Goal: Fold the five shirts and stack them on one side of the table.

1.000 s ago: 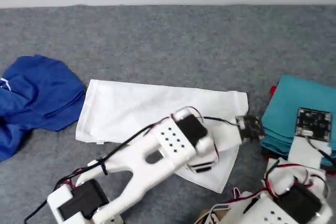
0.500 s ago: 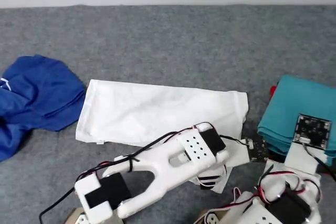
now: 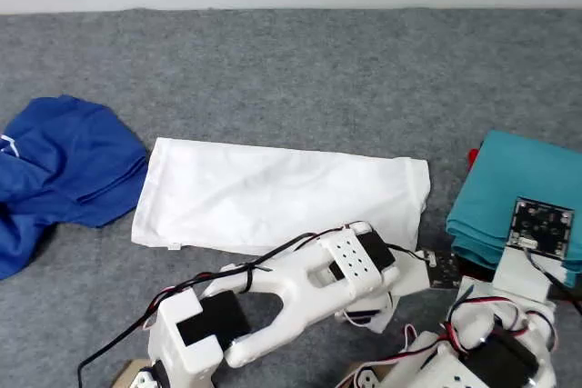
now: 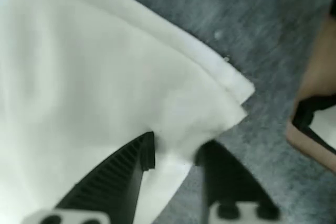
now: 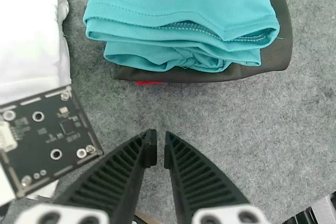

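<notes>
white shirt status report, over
Left gripper open, straddling a corner of the white shirt. Right gripper shut, empty, beside the folded stack. Blue shirt crumpled off to the side, not in the way.

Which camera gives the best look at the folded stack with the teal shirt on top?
The right wrist view: the stack shows teal folds over a black shirt and a red sliver. The high view gives its teal top, partly behind the right arm. The left wrist view faces the white shirt.

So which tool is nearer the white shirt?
Left. The left tool is at a corner of the white shirt; the right tool sits over the table by the teal stack.
</notes>
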Robot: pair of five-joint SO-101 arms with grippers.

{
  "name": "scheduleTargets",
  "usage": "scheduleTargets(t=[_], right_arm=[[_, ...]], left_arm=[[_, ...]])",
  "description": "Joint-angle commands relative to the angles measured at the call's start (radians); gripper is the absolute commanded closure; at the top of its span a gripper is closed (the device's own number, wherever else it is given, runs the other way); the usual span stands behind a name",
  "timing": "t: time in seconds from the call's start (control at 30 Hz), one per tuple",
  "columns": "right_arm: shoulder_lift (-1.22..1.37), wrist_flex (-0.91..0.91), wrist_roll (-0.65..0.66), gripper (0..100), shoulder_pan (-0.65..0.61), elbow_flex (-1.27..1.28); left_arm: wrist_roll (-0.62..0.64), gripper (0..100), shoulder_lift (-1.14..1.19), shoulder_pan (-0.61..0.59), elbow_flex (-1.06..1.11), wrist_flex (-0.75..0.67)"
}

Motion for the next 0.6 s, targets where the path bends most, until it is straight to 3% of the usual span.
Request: scheduleTargets(t=[0.0,0.57], right_arm=[[-0.007,-0.016,-0.009,95.7,0.007,-0.006],[-0.007,-0.016,-0.009,95.7,0.007,-0.006]], left_arm=[[0.0,98,-0.017,-0.003,-0.044,-0.021],[0.006,99,-0.083,-0.003,-0.133,0.037]])
